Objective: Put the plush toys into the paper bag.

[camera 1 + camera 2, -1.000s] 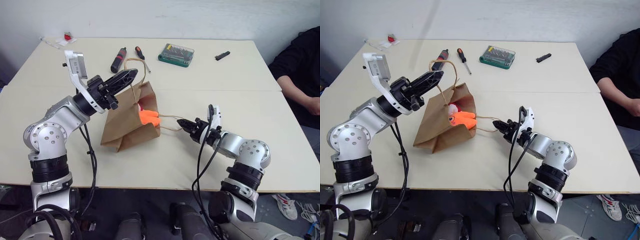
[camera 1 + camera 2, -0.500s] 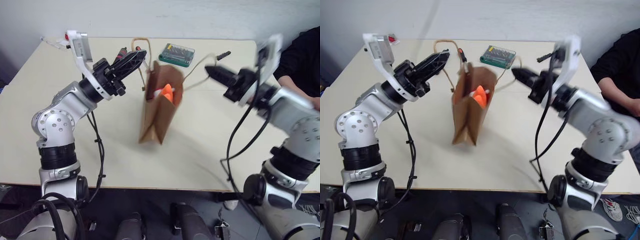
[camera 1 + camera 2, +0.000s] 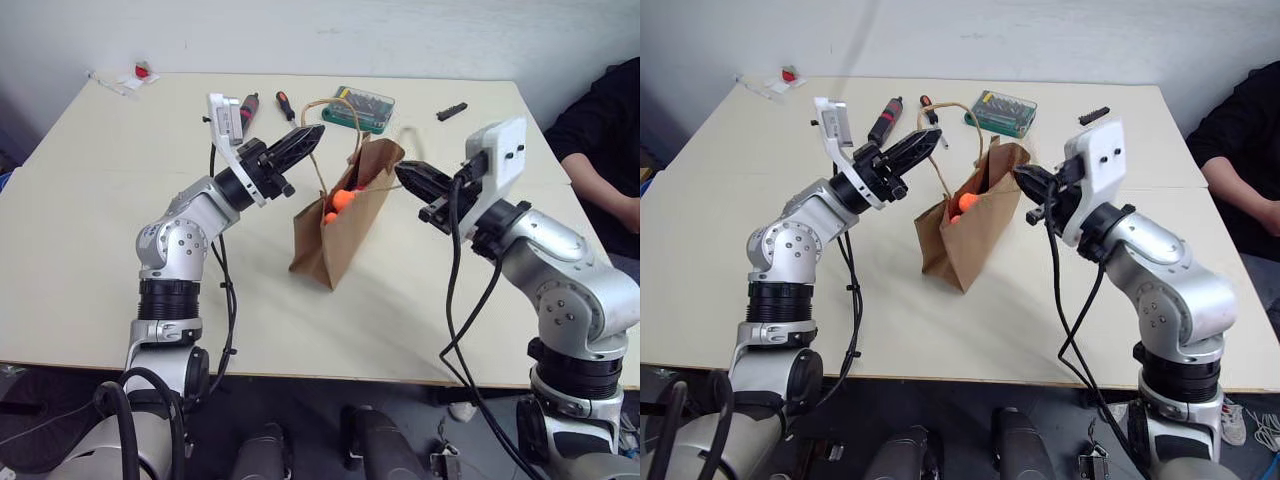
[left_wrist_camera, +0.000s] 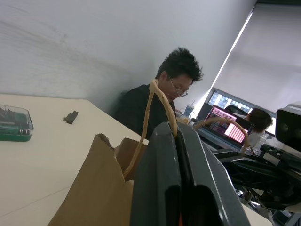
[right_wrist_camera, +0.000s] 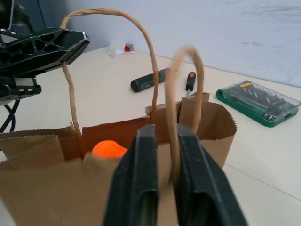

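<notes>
The paper bag (image 3: pixel 335 235) is matt brown kraft paper with twisted-paper handles (image 5: pixel 184 89). The orange toy (image 5: pixel 108 149) inside looks fuzzy cloth. The table (image 3: pixel 100 230) at frame left is smooth, matt cream.

A pale cream table (image 3: pixel 90 250) takes up most of the head views, with a seam running across it (two tops pushed together, by the look). Behind it, along the top of the frame, stands a plain white wall (image 3: pixel 300 35). A dark floor (image 3: pixel 300 420) shows below the front edge. In the left wrist view, a white roller blind (image 4: pixel 268 52) hangs at the upper right above a lit laptop screen (image 4: pixel 230 123).
</notes>
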You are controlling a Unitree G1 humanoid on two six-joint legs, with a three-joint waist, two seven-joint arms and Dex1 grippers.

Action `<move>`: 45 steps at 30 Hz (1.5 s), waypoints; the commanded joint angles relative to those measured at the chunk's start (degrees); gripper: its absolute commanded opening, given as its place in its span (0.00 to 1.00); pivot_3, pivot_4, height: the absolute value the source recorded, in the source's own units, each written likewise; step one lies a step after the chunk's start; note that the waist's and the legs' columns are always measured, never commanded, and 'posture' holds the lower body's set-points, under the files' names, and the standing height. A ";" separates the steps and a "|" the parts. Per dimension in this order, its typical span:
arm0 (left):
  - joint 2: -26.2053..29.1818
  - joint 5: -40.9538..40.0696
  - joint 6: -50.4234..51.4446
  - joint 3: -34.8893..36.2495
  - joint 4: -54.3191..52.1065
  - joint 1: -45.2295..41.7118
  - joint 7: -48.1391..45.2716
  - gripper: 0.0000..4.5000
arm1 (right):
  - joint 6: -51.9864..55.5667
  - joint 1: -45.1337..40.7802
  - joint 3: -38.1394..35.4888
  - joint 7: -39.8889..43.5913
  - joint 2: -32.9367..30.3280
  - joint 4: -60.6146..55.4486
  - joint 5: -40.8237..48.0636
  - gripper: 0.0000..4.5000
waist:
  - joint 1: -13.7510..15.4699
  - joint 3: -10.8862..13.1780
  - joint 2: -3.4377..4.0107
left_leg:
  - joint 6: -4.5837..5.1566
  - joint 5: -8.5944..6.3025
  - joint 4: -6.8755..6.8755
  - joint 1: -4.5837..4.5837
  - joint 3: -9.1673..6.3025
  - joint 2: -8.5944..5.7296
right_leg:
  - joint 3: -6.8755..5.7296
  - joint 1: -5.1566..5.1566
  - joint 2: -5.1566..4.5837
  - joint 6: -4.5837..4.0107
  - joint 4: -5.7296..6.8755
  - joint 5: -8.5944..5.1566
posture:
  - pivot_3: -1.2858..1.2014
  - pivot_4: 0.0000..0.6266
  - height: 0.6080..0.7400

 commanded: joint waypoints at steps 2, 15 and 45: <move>3.75 -3.40 3.78 3.09 -6.44 0.49 -1.19 0.27 | 0.51 0.39 -5.32 0.20 -0.86 -4.42 5.77 0.44 | -0.04 0.00 0.00 | 0.00 0.00 0.01 0.00 -0.01 0.01 | -0.01 0.00 0.00 0.00 0.05 0.00 | 0.52 0.24 1.00; 16.17 -6.42 11.29 4.40 -25.33 20.27 -3.61 0.99 | 8.31 17.31 -18.15 9.14 -19.71 -6.64 26.05 0.92 | 0.23 0.00 -0.02 | 0.12 -0.03 -0.15 0.12 -0.11 -0.04 | -0.04 0.23 -0.14 0.00 -0.43 0.00 | 0.52 0.24 1.00; -3.29 21.06 -15.81 -11.29 -0.70 11.75 -1.46 0.86 | -13.28 5.78 18.44 11.46 2.82 11.49 -8.71 0.00 | 0.06 -0.02 -0.05 | 0.21 -0.07 0.15 0.01 -0.03 -0.03 | -0.05 0.12 -0.08 0.05 0.00 0.03 | 0.52 0.24 1.00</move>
